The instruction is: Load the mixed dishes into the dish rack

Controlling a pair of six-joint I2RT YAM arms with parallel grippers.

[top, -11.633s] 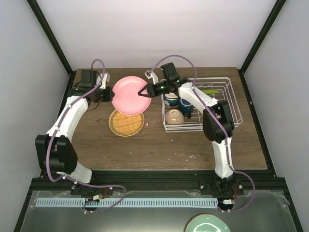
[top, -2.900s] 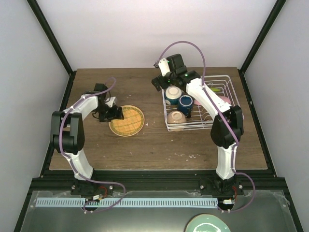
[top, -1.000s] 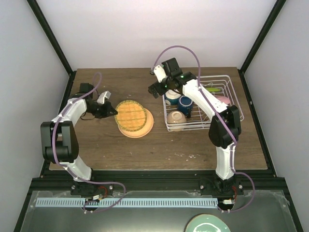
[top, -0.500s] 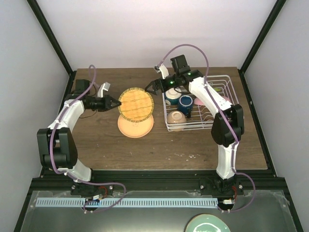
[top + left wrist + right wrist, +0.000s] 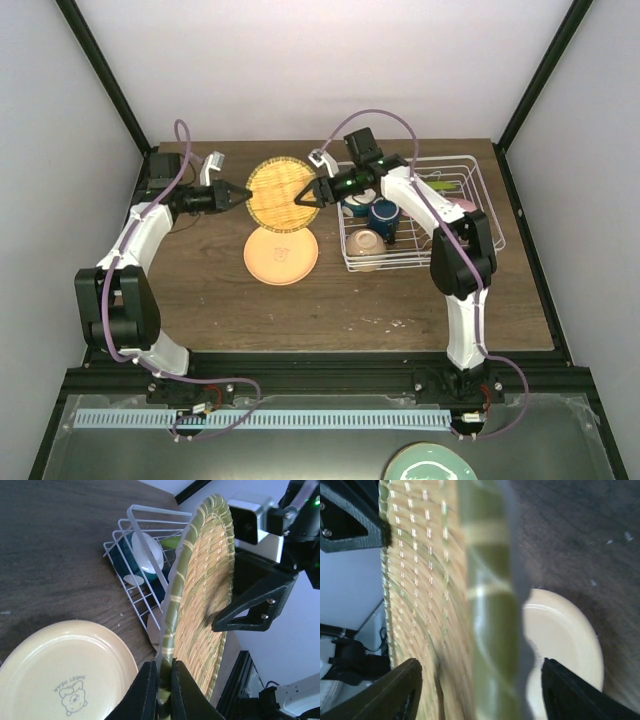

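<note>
Left jaws are closed tight on the rim of the woven yellow plate (image 5: 278,185), which is held upright on edge above the surface (image 5: 400,300), in the upper centre of the overhead frame. Right jaws are parted and set astride the opposite rim of the same plate, one finger (image 5: 400,690) to each side. A gap is seen at both faces in the right wrist view, so no grip by them is shown.

The dark wooden surface fills the middle of the overhead frame. The white wire rack (image 5: 487,200) is stood at centre right, just right of the held plate. The peach plate (image 5: 281,255) is laid flat on the surface below the held plate and left of the rack; a small bear drawing (image 5: 71,700) is seen on it in the left wrist view. Slivers of a pink plate (image 5: 464,206) and a lime green plate (image 5: 432,188) are seen on edge in the rack's right part. A pale teal plate (image 5: 428,462) is cut by the bottom edge of the frame, off the surface. In the rack's left part, one cream bowl (image 5: 363,243) is lodged at the lower corner and a teal and white dish (image 5: 352,203) above it, with the dark blue mug (image 5: 385,212) just beside both.
</note>
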